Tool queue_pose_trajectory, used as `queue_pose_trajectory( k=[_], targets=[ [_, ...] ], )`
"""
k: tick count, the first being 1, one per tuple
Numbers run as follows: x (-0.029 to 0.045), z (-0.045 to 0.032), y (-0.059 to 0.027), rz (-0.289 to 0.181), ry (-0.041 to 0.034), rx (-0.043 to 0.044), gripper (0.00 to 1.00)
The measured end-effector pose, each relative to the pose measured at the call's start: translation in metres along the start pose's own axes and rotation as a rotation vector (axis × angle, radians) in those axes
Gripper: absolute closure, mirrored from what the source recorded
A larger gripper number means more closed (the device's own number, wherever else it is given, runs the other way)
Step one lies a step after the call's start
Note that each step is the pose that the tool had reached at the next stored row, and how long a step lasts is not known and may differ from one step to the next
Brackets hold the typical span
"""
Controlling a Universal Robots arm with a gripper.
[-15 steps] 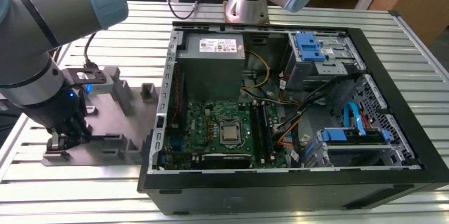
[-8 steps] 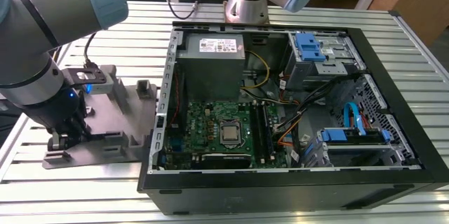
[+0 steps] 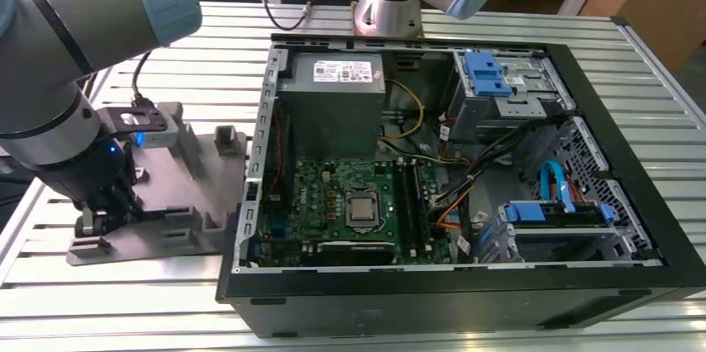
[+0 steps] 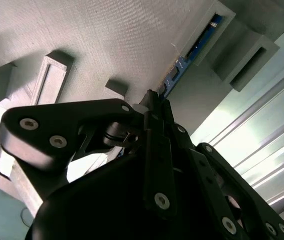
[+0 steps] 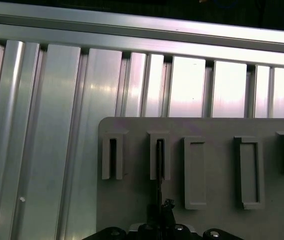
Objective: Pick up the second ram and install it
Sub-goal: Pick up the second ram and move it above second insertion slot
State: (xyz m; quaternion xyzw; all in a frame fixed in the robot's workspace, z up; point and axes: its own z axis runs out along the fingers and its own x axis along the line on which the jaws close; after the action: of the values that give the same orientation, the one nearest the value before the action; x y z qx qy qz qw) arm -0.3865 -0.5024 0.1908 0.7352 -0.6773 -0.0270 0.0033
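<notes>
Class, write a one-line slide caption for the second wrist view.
The hand grips the second ram standing in a grey tray slot.

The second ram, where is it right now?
The second ram stands on edge in a slot of the grey tray, right at the end effector; the tray lies at the exterior view's left, beside the computer case.

Open computer case (image 3: 441, 298), green motherboard (image 3: 320, 199) inside, grey tray (image 3: 193, 195) beside, slatted table (image 3: 111, 311)

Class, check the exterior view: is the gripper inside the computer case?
No, the gripper is down at the grey tray, on the exterior view's left of the case.
</notes>
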Motion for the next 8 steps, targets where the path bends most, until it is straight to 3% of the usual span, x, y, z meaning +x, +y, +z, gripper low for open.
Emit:
queue_pose_trajectory(
  k=[8],
  targets=[
    [-0.0001,-0.0025,0.0001,0.000,-0.0001,-0.0001,0.89]
  ],
)
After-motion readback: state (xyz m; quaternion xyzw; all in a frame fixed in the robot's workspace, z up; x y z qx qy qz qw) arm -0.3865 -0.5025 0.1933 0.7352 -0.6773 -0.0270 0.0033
